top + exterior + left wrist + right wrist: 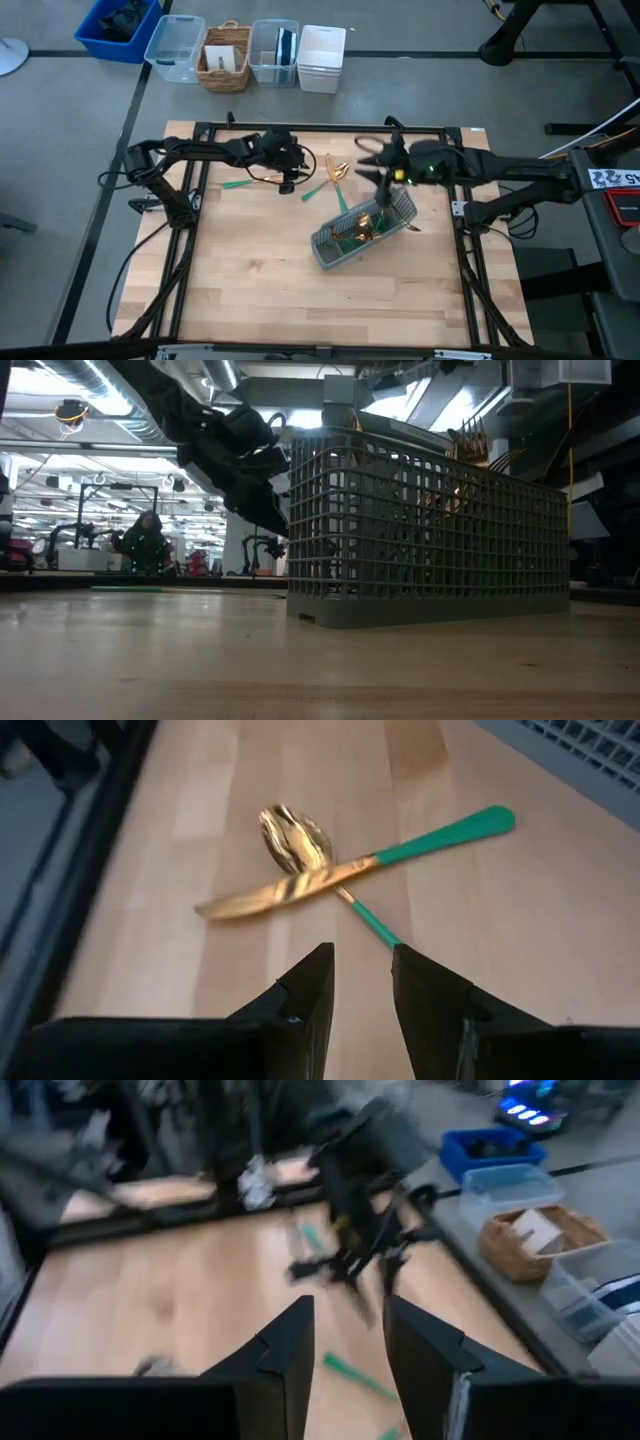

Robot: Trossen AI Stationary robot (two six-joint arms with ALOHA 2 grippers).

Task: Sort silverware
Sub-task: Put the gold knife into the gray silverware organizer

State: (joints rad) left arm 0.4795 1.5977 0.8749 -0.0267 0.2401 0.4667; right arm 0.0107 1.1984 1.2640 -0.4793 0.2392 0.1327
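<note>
High view: both grippers, left (290, 180) and right (377, 180), gape empty above the table (250, 270).

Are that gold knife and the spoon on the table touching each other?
Touching. In the left wrist view the knife lies straight across the spoon, its blade covering the spoon's neck just below the bowl, with no gap between them.

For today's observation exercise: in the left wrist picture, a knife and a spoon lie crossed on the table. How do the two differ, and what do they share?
The knife lies on top; the spoon lies under it. The knife has a long flat blade; the spoon has a rounded bowl. The knife's green handle shows whole; the spoon's runs toward the left gripper and is partly hidden behind it. Both have gold heads and green handles, and both lie flat on the wooden table.
</note>
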